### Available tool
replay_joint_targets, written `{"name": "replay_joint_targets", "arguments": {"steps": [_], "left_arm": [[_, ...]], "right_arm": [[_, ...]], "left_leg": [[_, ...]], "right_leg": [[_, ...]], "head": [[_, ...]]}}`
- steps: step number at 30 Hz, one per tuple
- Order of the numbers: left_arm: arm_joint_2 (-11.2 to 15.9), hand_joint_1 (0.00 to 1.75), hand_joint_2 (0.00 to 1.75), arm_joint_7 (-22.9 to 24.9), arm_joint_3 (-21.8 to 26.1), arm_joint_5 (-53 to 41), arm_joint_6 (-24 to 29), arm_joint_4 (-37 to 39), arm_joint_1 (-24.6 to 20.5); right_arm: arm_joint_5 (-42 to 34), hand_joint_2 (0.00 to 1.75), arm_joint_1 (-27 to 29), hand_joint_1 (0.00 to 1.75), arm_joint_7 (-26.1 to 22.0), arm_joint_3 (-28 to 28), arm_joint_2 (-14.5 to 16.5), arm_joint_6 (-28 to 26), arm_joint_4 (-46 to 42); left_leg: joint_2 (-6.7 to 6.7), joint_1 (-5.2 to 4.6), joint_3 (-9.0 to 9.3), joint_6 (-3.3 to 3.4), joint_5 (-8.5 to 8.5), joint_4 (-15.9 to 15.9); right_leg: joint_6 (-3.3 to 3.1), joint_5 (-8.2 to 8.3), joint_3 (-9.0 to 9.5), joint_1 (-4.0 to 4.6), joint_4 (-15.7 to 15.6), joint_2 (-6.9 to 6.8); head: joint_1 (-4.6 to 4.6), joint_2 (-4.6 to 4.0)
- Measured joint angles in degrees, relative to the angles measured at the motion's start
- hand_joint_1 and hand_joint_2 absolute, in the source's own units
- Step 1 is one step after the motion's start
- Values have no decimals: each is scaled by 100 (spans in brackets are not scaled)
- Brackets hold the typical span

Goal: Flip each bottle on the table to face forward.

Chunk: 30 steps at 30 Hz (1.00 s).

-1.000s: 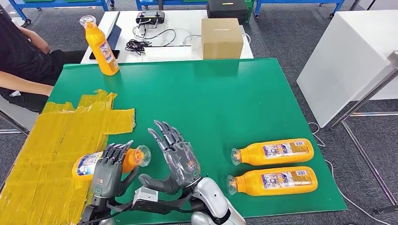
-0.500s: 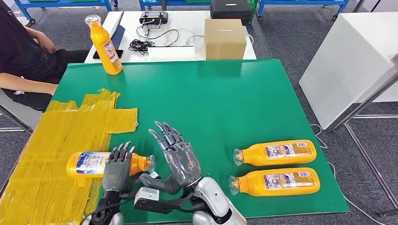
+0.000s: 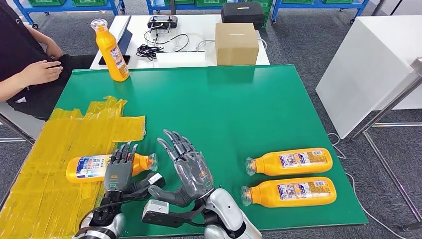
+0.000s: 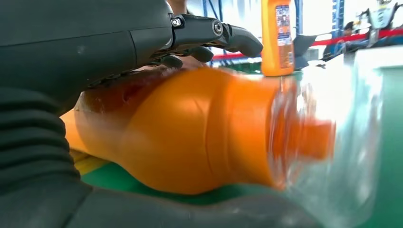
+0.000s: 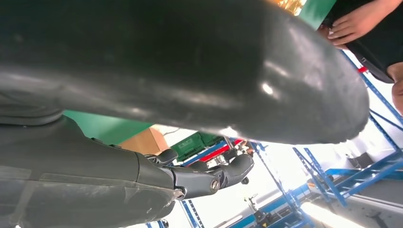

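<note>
An orange bottle (image 3: 89,168) lies on its side on the yellow tape, label up, clear cap toward the right. My left hand (image 3: 119,170) reaches over its shoulder with straightened fingers (image 4: 228,35) above the bottle (image 4: 190,137) and the thumb low on the near side; the grip looks slack. My right hand (image 3: 186,172) stands just right of the cap, fingers spread, holding nothing. Two more orange bottles (image 3: 291,162) (image 3: 291,192) lie side by side at the right front, labels up. Another bottle (image 3: 110,50) stands upright at the far left corner.
Yellow tape (image 3: 50,149) covers the left part of the green table (image 3: 224,109). A person (image 3: 30,74) sits at the far left. Behind the table a white desk holds a cardboard box (image 3: 237,44), cables and a controller (image 3: 159,21). A white cabinet (image 3: 368,64) stands right.
My left hand has lowered the bottle from a raised grip onto the yellow tape, and its fingers have straightened. The right hand has held still.
</note>
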Motion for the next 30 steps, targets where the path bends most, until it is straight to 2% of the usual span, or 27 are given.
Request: {"name": "replay_joint_targets", "arguments": {"steps": [6, 8, 11, 15, 18, 21, 23, 27, 30], "left_arm": [[-17, 0, 0, -1106, 336, 1225, -188, -553, 268], [-72, 0, 0, -1779, 477, 2286, -603, -955, 439], [-208, 0, 0, -2683, 740, 4153, -1639, -1854, 840], [-434, 0, 0, -3280, 1139, 6061, -2892, -3172, 1427], [-576, 0, 0, -3445, 1418, 6651, -3404, -3941, 1745], [-764, 0, 0, -3671, 1724, 7075, -3806, -4624, 2088], [-875, 0, 0, -3778, 1917, 7316, -4068, -4998, 2293], [-1062, 0, 0, -3861, 2236, 7484, -4422, -5514, 2574], [-1177, 0, 0, -3919, 2366, 7473, -4556, -5738, 2672]], "right_arm": [[25, 0, 31, 0, -7, -1, -38, 5, 0], [72, 0, 60, 0, -25, -19, -67, -15, -20], [161, 0, 195, 0, -82, -120, -153, -96, -156], [42, 175, 609, 0, -340, -437, -430, -145, -602], [-199, 175, 1057, 0, -632, -745, -737, 0, -1066], [-448, 175, 1741, 0, -718, -1024, -1254, 144, -1644], [-457, 175, 2298, 0, -537, -1173, -1719, -10, -2088], [-282, 175, 3332, 0, 118, -1515, -2602, -411, -2983], [-351, 175, 3911, 0, 289, -1948, -3035, -456, -3541]], "left_leg": [[4, 1, -9, -1, 1, 0], [5, 1, -14, -1, 0, 0], [10, 1, -31, -1, 0, 2], [1, 0, -67, 0, -1, 4], [1, -4, -76, 4, -6, 5], [-5, -13, -85, 18, -16, 7], [-7, -22, -94, 30, -24, 7], [-3, -38, -102, 40, -34, 7], [-1, -38, -97, 43, -39, 6]], "right_leg": [[0, 0, -13, 1, 1, 8], [0, 0, -19, 1, 1, 11], [1, -1, -38, 0, 1, 13], [2, -1, -69, -6, 1, 10], [3, -2, -77, -13, -2, 10], [7, -5, -86, -21, -6, 4], [11, -9, -92, -29, -7, 0], [26, -17, -103, -38, -8, 3], [26, -18, -132, -40, -9, 4]], "head": [[0, 0], [0, 0], [-1, 0], [2, 0], [0, 0], [0, 0], [0, 0], [-3, 0], [-1, 0]]}}
